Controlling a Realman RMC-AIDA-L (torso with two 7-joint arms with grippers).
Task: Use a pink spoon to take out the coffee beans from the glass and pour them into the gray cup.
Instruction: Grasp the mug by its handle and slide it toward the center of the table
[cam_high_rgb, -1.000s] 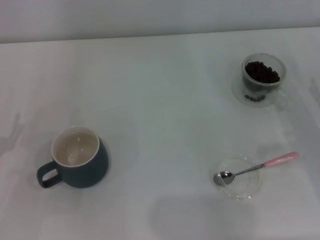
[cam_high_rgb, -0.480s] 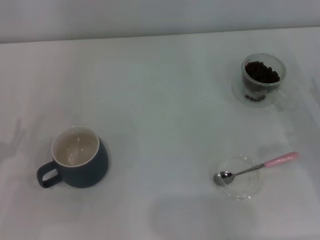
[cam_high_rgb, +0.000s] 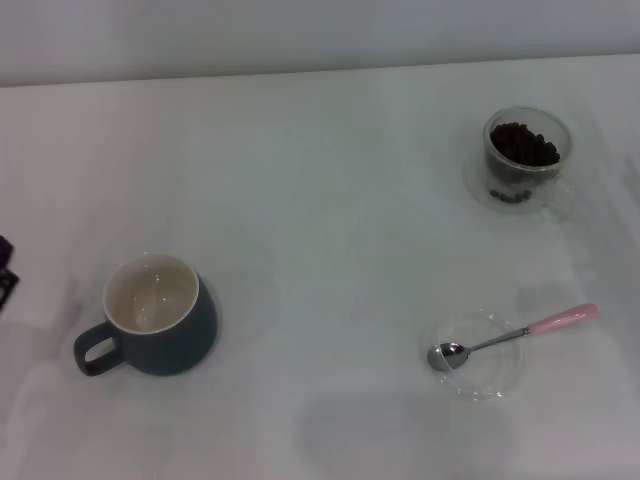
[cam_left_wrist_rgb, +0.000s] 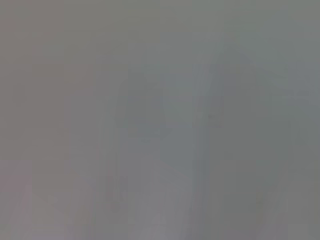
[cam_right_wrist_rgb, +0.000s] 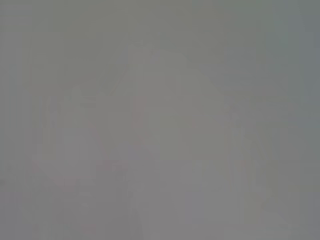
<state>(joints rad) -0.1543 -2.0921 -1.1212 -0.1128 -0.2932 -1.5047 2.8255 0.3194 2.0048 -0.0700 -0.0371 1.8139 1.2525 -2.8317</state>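
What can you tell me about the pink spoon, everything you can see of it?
The pink spoon is a slim teaspoon with a shiny silver metal bowl and neck and a pale pink handle. It lies flat and unheld, its bowl resting inside a shallow clear glass saucer and its handle sticking out over the saucer's rim toward the robot's right. The bowl looks empty. It sits on the white table, nearer the robot than the glass of coffee beans.

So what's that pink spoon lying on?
The pink spoon rests on a shallow clear glass saucer, its bowl inside and its handle sticking out over the rim. The saucer looks otherwise empty.
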